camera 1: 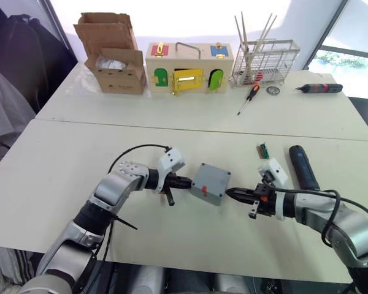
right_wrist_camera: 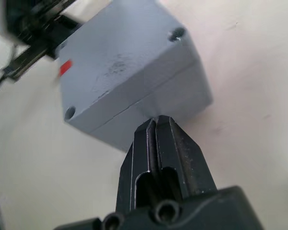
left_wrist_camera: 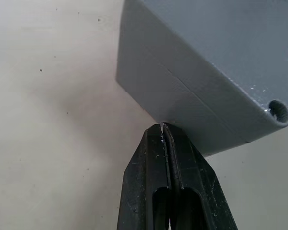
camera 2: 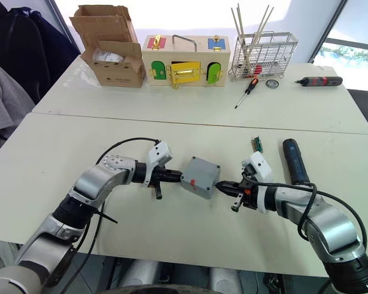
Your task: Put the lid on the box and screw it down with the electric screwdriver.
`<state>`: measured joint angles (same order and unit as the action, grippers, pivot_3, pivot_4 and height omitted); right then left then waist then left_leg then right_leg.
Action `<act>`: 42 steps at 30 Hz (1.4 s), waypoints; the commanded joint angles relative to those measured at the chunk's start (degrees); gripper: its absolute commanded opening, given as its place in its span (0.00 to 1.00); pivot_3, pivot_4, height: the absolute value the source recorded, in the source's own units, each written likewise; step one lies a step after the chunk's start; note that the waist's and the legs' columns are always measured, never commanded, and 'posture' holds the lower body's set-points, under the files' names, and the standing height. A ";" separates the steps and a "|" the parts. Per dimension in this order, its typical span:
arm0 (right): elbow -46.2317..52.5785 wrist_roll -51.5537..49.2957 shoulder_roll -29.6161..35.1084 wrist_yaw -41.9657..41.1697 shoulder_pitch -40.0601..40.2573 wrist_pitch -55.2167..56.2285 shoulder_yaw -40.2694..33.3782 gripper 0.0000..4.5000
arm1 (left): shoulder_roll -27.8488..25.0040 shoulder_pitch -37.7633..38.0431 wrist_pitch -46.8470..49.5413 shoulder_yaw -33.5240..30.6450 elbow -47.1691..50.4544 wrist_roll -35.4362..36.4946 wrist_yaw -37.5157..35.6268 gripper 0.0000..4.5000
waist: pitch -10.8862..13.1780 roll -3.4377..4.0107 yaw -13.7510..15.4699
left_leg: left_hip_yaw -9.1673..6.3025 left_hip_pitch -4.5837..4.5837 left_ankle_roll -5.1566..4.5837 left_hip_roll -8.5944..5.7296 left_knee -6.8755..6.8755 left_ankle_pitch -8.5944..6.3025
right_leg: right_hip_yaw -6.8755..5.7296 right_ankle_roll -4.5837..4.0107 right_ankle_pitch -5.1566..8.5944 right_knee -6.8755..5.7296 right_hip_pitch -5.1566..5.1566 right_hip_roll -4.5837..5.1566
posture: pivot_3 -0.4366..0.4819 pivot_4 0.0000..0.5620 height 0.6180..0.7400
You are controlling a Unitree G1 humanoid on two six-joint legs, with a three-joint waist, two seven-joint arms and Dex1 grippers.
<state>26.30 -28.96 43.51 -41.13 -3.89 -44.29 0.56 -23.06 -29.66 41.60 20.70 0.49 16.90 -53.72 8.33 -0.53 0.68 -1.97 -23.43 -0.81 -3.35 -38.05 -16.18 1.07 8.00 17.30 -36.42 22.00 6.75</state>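
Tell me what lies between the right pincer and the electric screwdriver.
Nothing visible does. The right pincer, closed, points at the box, and the electric screwdriver lies on the table to its right, beside the forearm. Bare tabletop separates them; the small green part sits farther back, off that path.

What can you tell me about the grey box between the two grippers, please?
The box is a small square grey enclosure that looks like matte plastic, with the lid already seated on it; a seam runs round the sides. Screw holes show at the corners, and a small red mark on top. It rests on the white table, turned corner-on to the robot. The left gripper and right gripper, jaws shut, press against opposite sides.
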 commanded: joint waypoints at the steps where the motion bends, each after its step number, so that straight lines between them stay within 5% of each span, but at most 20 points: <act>1: 0.17 1.05 -1.11 -0.65 -1.45 1.97 1.76 0.01 | 2.08 0.29 1.07 -0.08 4.09 1.67 0.64 0.00 | 0.00 0.00 0.06 | 0.00 0.00 0.00 0.00 0.00 0.00 | 0.00 0.00 0.00 0.00 0.00 -0.01 | 0.48 0.27 0.99; 17: -2.22 5.55 -2.21 -0.52 -0.68 4.66 0.50 0.01 | 1.08 1.81 2.69 -0.25 7.60 1.08 0.92 0.00 | 0.00 0.00 0.03 | 0.01 0.00 0.29 0.00 0.00 0.17 | 0.00 0.00 0.00 -0.02 0.01 -0.03 | 0.48 0.27 0.99; 23: 4.61 -5.10 0.32 -1.05 2.09 -4.40 -13.41 0.01 | -2.65 -0.35 0.54 -7.49 5.81 0.26 4.30 0.00 | 0.02 0.03 0.03 | 0.01 -0.03 0.24 0.00 0.00 0.14 | 0.01 0.00 0.00 -0.02 0.04 0.00 | 0.48 0.27 0.99; 29: 7.03 -11.94 2.15 -0.83 9.53 -8.67 -30.28 0.01 | -6.41 -4.56 8.09 -17.22 15.03 10.13 2.73 0.00 | 0.04 0.01 0.21 | -0.02 -0.08 0.01 0.05 0.06 0.01 | -0.01 0.00 0.00 -0.05 0.10 0.01 | 0.48 0.27 0.99; 32: 4.28 -6.83 0.71 0.03 14.13 -2.35 -30.78 0.21 | -9.13 -4.32 11.58 -14.87 22.18 15.00 -1.51 0.00 | 0.03 0.03 0.06 | 0.02 -0.06 -0.01 0.00 0.03 -0.01 | 0.02 0.00 0.00 0.01 0.01 0.03 | 0.48 0.27 0.99; 37: 3.06 -2.42 -2.20 2.50 16.86 3.79 -28.92 0.77 | -11.66 -4.08 11.43 -11.12 25.82 17.09 -4.49 0.00 | 0.07 0.10 -0.21 | 0.05 -0.02 0.04 0.02 0.04 0.02 | 0.07 0.00 0.00 -0.08 0.04 -0.02 | 0.48 0.27 0.99; 40: 2.14 0.30 -3.12 4.45 16.03 5.84 -26.49 0.99 | -11.14 -4.42 10.25 -8.83 25.24 16.39 -4.24 0.00 | 0.06 0.13 -0.13 | 0.06 0.01 0.04 0.02 0.04 0.02 | 0.09 0.00 0.00 -0.17 0.07 -0.04 | 0.48 0.27 0.99; 42: 1.02 1.44 -4.14 5.78 15.05 7.14 -25.08 0.99 | -10.63 -4.45 9.49 -7.45 24.78 15.66 -3.78 0.00 | 0.07 0.12 -0.05 | 0.06 0.01 0.04 0.02 0.04 0.02 | 0.08 0.00 0.00 -0.17 0.08 -0.07 | 0.48 0.27 0.99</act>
<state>27.29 -28.53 40.03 -36.41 11.96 -38.92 -24.83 -33.95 -33.43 52.50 12.74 24.75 33.01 -57.62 8.40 -0.40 0.63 -1.91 -23.42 -0.77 -3.33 -38.02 -16.16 1.15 8.00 17.31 -36.58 22.08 6.68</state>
